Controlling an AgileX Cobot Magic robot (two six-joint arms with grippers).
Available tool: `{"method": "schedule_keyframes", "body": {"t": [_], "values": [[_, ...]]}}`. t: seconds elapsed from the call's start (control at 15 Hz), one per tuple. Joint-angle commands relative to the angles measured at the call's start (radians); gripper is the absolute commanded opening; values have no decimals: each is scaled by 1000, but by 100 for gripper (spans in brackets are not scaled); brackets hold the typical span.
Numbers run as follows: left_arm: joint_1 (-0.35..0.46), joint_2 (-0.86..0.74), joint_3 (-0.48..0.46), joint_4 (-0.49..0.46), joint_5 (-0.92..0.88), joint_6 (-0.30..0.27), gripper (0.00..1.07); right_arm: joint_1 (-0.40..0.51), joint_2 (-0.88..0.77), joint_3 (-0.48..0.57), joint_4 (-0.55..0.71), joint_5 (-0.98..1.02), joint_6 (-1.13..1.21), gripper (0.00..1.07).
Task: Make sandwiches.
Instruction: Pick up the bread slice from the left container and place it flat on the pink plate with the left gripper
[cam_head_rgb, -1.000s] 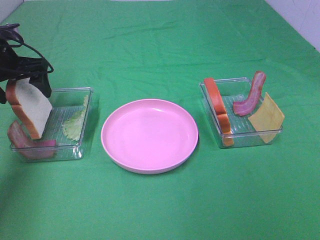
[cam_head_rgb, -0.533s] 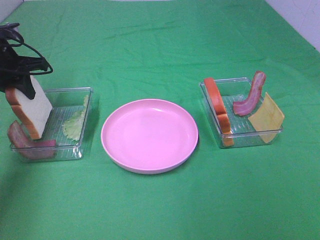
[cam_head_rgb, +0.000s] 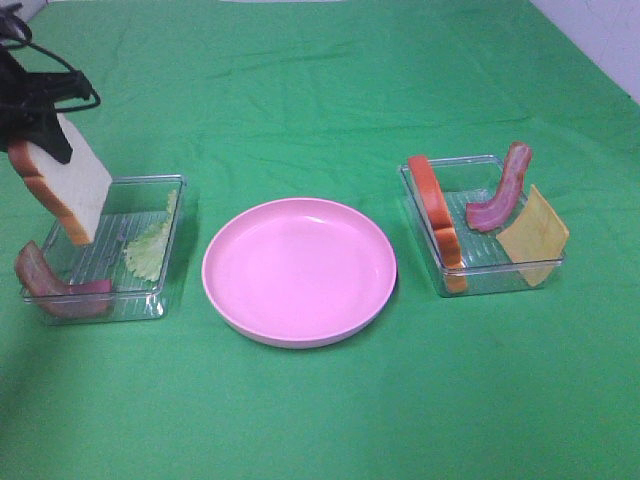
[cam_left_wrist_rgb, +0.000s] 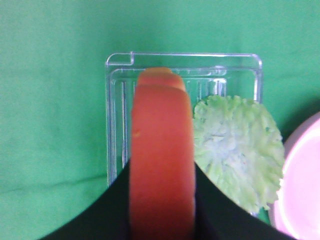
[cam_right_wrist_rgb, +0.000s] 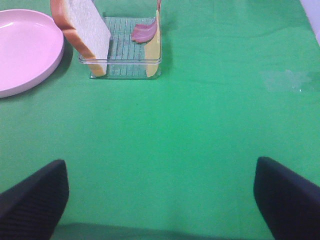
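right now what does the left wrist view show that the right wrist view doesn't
Only the left wrist view: the left gripper shut on the held bread, over the left tray with the lettuce.
Only the right wrist view: the open, empty right gripper, and the right tray with the standing bread, bacon and cheese.
Both: an edge of the plate and the green cloth.
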Motion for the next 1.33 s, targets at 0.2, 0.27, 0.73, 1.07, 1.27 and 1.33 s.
{"method": "schedule_keyframes", "body": {"t": [0.2,0.27,0.73,1.07,1.27,1.33], "values": [[-6,-135,-146,-62,161,-3,12,-7,-34,3,-2,-12,-9,97],[-6,-151,-161,-117,160,-2,12,-7,-34,3,-2,-12,-9,97],[-152,-76,-162,-411,110,111,12,-7,-34,3,-2,-12,-9,97],[-409,79,-162,-413,12,113,12,-7,-34,3,-2,-12,-9,97],[-498,166,-162,-413,-57,136,12,-7,-34,3,-2,-12,-9,97],[-506,179,-162,-413,-67,136,13,-7,-34,3,-2,-12,-9,97]]}}
